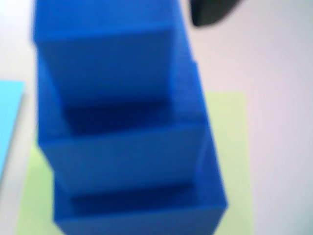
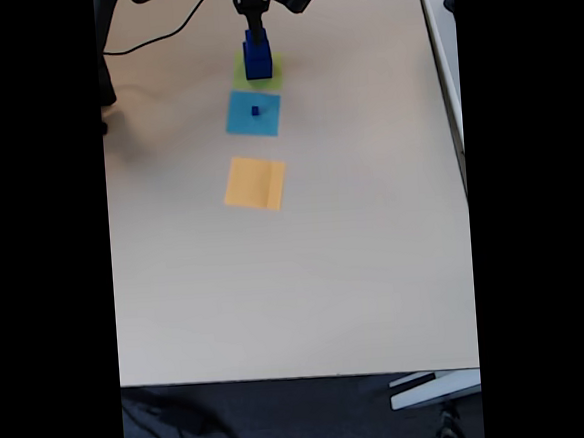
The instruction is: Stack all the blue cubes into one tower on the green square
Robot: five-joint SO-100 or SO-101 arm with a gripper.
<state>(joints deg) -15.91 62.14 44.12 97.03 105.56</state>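
Right now my gripper (image 2: 254, 23) sits directly over the tower of blue cubes (image 2: 257, 59) in the fixed view, at or touching its top; can't tell if the jaws are open or clamped on the top cube. Wrist view is blurry: three blue cubes (image 1: 127, 147) stepped one on another straight below me, a dark bit of my finger (image 1: 211, 12) at the top edge. Tower stands on the green square (image 2: 274, 80), lime paper showing either side of the base in the wrist view. Just past that, further from me, a light-blue square (image 2: 240, 122) with one tiny blue cube (image 2: 255, 110) on it, apart from the tower. Beyond that, the orange square (image 2: 254, 183). All on a beige table (image 2: 355, 255).
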